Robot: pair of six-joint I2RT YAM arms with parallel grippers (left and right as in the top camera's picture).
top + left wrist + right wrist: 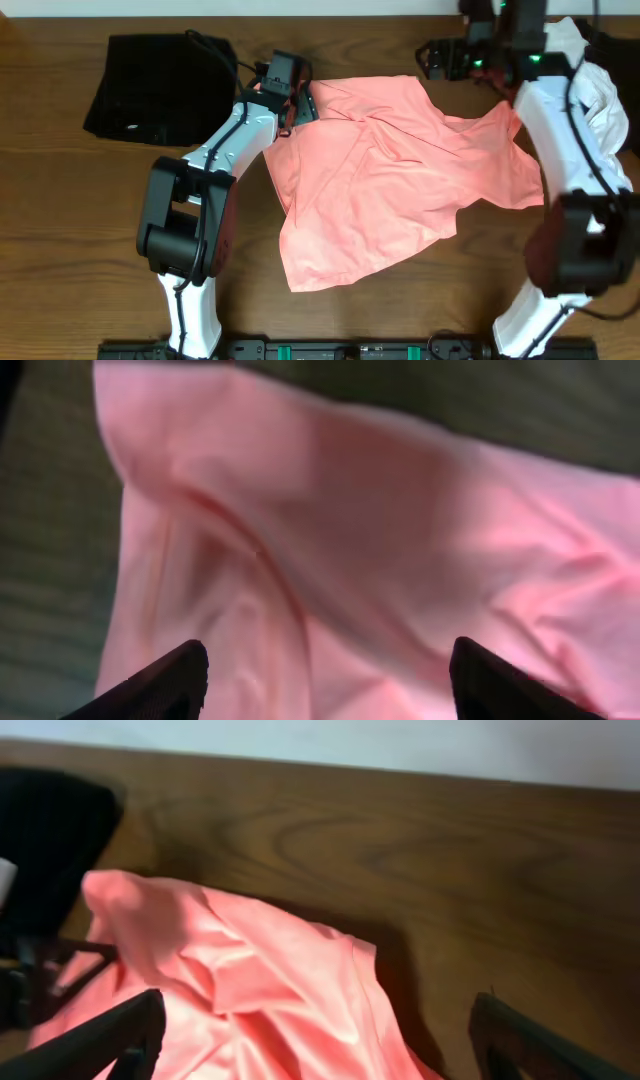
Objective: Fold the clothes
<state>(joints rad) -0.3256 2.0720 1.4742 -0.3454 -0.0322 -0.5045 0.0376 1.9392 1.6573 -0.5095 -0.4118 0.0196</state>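
A large salmon-pink T-shirt (400, 180) lies crumpled across the middle of the table. My left gripper (300, 100) is open, its fingers wide apart over the shirt's far left corner; pink cloth (350, 560) fills the left wrist view between the fingertips. My right gripper (432, 60) is open at the far edge, just above the shirt's upper right part (260, 990). A neat black folded garment (155, 85) lies at the far left. White clothes (600, 85) are heaped at the far right, partly behind my right arm.
The wooden table (80, 240) shows bare wood to the left and in front of the shirt. A pale wall (400, 745) runs along the table's far edge. A dark rail (330, 350) lies along the near edge.
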